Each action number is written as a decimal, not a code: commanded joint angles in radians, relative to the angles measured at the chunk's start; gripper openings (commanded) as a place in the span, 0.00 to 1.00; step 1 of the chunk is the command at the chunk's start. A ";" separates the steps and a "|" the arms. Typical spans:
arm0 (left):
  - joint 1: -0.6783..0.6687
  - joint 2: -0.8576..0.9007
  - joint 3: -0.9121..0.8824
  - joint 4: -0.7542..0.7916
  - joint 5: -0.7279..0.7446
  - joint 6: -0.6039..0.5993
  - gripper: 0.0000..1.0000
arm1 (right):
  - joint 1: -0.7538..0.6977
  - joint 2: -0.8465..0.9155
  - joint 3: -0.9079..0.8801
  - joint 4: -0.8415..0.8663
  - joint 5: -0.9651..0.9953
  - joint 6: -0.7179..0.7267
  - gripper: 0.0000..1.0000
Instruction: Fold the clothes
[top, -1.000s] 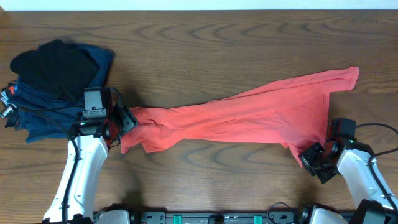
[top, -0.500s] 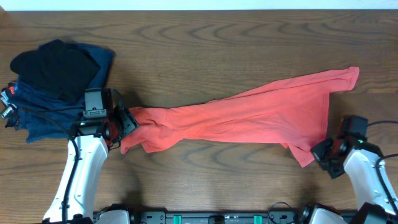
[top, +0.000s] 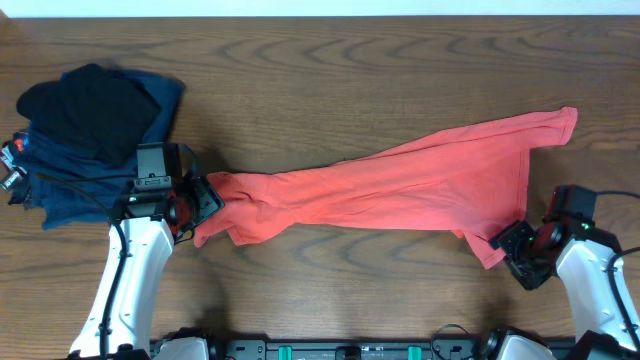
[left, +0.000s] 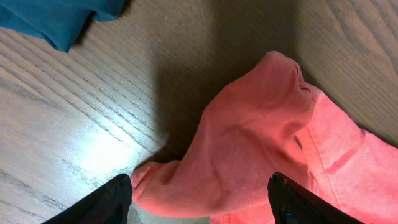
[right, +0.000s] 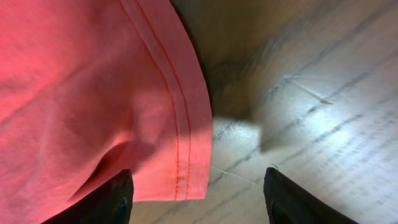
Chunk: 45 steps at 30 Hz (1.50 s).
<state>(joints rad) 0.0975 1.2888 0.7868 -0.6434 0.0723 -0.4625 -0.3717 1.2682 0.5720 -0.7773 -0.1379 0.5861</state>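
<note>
The clothes, a coral-red T-shirt (top: 400, 185), lie stretched in a long band from lower left to upper right across the table. My left gripper (top: 205, 198) stands open over the bunched left end (left: 242, 149), which sits between its fingertips (left: 106, 202) without being pinched. My right gripper (top: 515, 250) is open at the shirt's lower right corner. In the right wrist view the stitched hem corner (right: 180, 168) lies flat on the wood between the two spread fingers (right: 109, 199). No lettering or tag shows.
A pile of navy blue and black folded garments (top: 90, 125) sits at the back left, close behind my left arm; a blue edge (left: 56, 22) shows in the left wrist view. Bare wooden table (top: 330, 70) lies beyond the shirt.
My right gripper has opened and let go of the shirt's lower right corner, which now lies flat on the table. It also shifted slightly to the right. The left arm has not moved.
</note>
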 joint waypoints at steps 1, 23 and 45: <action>0.004 0.003 0.019 -0.003 0.000 0.017 0.72 | -0.004 -0.006 -0.043 0.051 -0.020 -0.019 0.66; 0.004 0.003 0.019 -0.002 -0.001 0.017 0.72 | 0.131 -0.005 -0.132 0.143 -0.011 0.003 0.49; 0.004 0.003 0.019 -0.003 0.000 0.017 0.72 | -0.016 -0.047 0.250 -0.122 0.349 -0.018 0.01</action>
<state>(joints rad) 0.0975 1.2888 0.7868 -0.6460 0.0727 -0.4625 -0.3401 1.2404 0.6960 -0.8650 0.0586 0.5892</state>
